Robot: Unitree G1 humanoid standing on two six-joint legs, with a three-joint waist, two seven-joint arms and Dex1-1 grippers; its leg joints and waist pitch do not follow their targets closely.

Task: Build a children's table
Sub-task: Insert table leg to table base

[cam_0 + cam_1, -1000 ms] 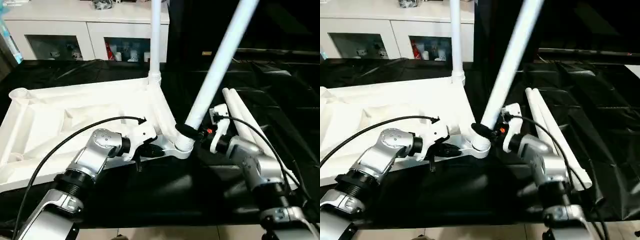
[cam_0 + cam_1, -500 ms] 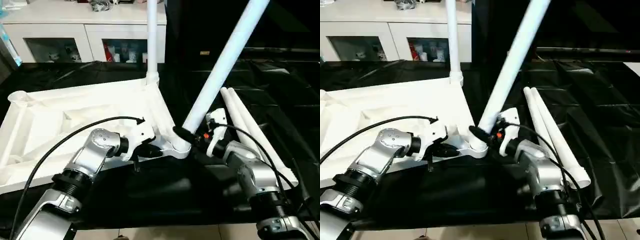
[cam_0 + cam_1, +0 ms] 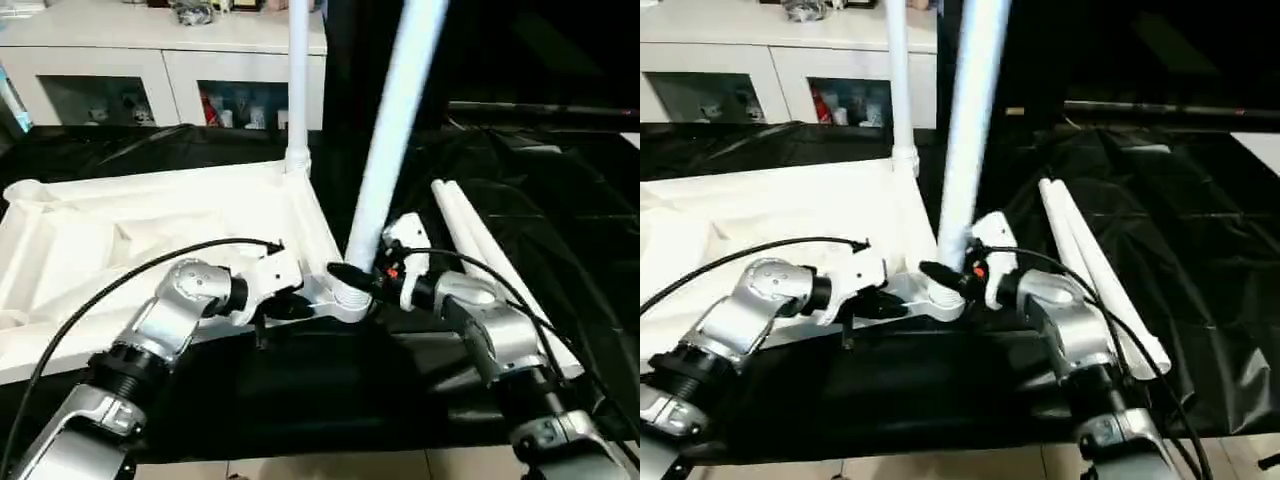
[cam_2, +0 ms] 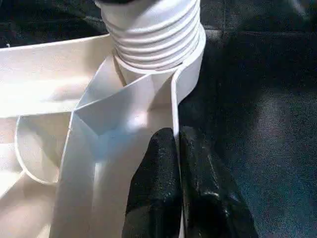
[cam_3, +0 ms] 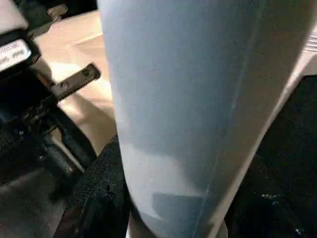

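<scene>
Putting a leg on the little table

The left gripper (image 4: pixel 178 163) pinches the white plastic ribbed tabletop (image 3: pixel 150 225) steady — the right gripper (image 3: pixel 362 275) hugs the long white tube leg (image 3: pixel 395 130) upright in its corner hole.

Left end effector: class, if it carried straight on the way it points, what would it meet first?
The left end effector, shut on the tabletop rim, points along that rim at the ribbed base of the leg in the corner socket, likely first.
</scene>
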